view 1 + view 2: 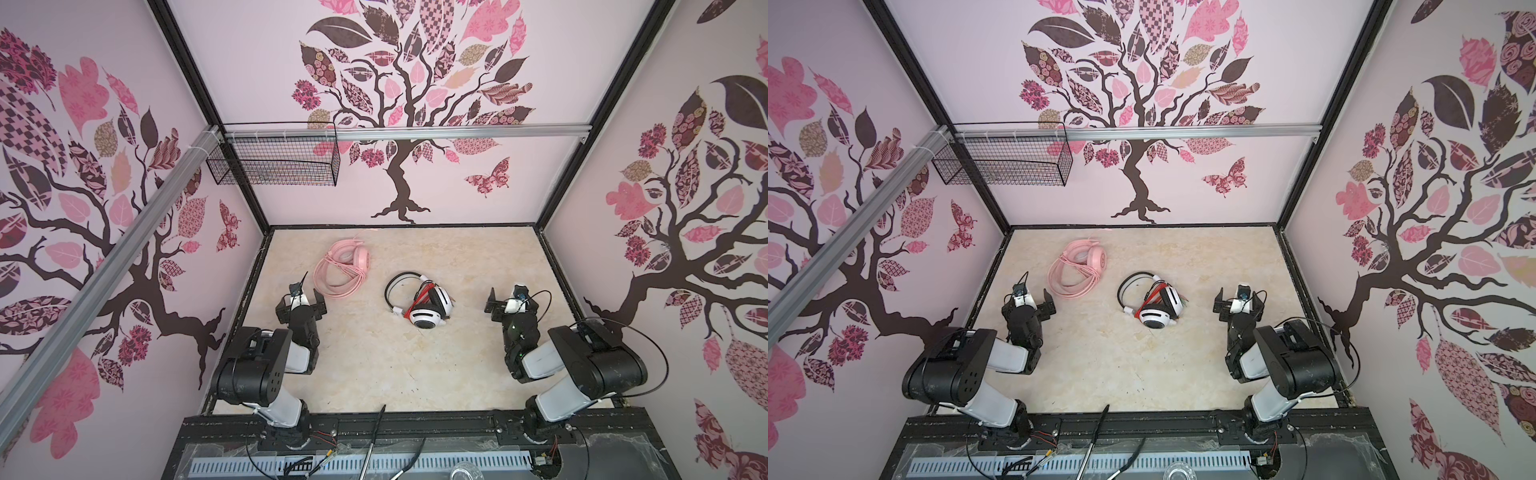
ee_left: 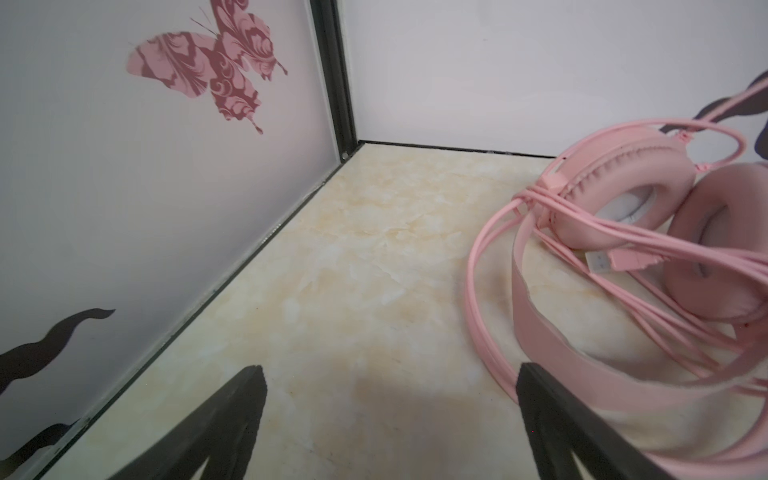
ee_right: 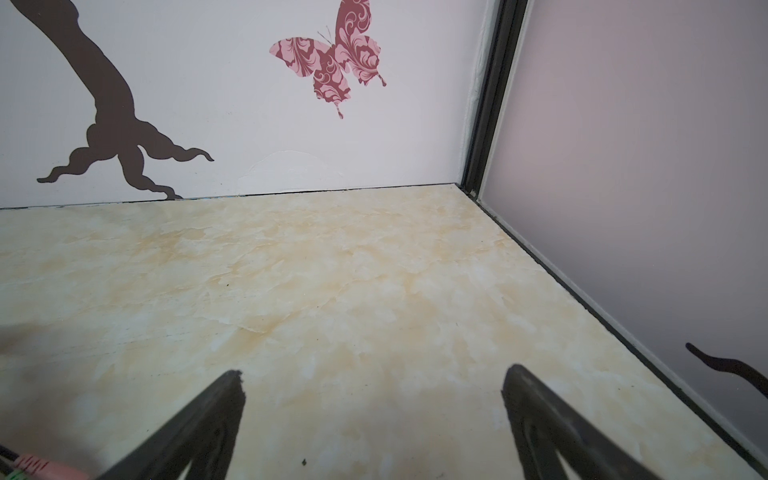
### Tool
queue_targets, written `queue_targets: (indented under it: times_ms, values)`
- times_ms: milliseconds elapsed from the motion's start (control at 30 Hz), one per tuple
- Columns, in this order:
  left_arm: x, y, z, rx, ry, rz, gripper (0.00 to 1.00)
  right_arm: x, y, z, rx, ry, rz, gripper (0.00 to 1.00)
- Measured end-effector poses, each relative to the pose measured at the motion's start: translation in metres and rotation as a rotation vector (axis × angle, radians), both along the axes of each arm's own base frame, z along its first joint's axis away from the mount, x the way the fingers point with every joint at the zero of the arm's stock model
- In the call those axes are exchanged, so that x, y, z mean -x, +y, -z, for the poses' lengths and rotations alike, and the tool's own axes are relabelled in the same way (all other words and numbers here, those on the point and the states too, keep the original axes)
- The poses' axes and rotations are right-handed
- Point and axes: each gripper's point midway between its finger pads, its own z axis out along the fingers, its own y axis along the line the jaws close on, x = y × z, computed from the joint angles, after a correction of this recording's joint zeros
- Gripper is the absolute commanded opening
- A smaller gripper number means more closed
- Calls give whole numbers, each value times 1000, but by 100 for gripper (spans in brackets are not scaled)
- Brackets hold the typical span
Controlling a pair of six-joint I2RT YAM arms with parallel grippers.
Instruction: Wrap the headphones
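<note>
While both arms sit low over the table (image 1: pixel 374 365), I log 2 items. Item 1: pink headset (image 1: pixel 345 264), upper left of the tabletop in both top views. Its earcups point to the upper right, and the loops of its pink cord (image 1: pixel 332 286) spill to the lower left. It lies just up and right of the left gripper (image 1: pixel 300 300), whose jaws stand released and empty. The left wrist view shows the headband close beside 1 fingertip (image 2: pixel 530 376), though I cannot tell whether they touch. Item 2: white-and-black headset (image 1: pixel 426 309), centre of the tabletop. Its band arcs to the upper left, its cups sit lower right, and its orange-red cord (image 1: pixel 419 297) is bunched over the cups. It lies between the 2 grippers, somewhat nearer the right gripper (image 1: pixel 513 302), to that gripper's left. The right gripper's jaws are also spread wide with nothing in them. My judgement: the left arm takes item 1 and the right arm takes item 2. Both cords look gathered, but I cannot tell how securely.
</note>
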Motion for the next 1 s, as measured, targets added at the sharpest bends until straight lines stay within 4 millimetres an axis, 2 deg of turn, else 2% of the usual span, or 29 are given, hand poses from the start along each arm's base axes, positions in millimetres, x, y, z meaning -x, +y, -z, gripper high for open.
queue_targets:
  times_ms: [67,133,233,367,500,600,767,1000]
  values:
    - [-8,3,2,19,27,11,97,0,0,1,0,3,0,100]
    - [-18,8,-9,37,-5,12,97,0,0,1,1,3,0,100]
    - [-23,7,-14,47,-10,23,97,0,0,1,0,3,-1,100]
    - [-22,3,-6,57,25,44,97,-2,-1,3,-3,13,3,99]
    - [-23,-4,0,62,54,89,97,-28,-15,3,-53,54,11,100]
    - [-25,-14,2,65,66,153,97,-34,-26,0,-82,51,21,100]
    - [-27,-23,4,75,77,213,97,-32,-15,14,-96,106,-40,100]
    - [-29,-18,5,96,85,224,97,-33,-6,21,-102,139,-91,100]
